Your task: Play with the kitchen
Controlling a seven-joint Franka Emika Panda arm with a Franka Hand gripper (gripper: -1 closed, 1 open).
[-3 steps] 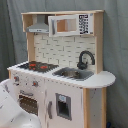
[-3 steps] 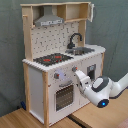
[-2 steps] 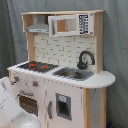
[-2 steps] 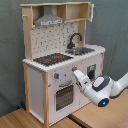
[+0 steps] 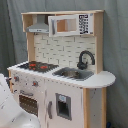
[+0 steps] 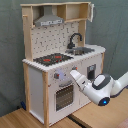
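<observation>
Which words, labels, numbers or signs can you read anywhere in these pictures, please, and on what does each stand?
No text can be read in either exterior view.
The panel of dark marks on the toy kitchen's upper cabinet, beside its window, in the first exterior view: too blurred to read.
The knobs above the oven door in the second exterior view: no legible markings.
The robot arm: no readable label.

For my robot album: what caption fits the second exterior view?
Robot arm reaching toward the knobs on the toy kitchen.
</observation>
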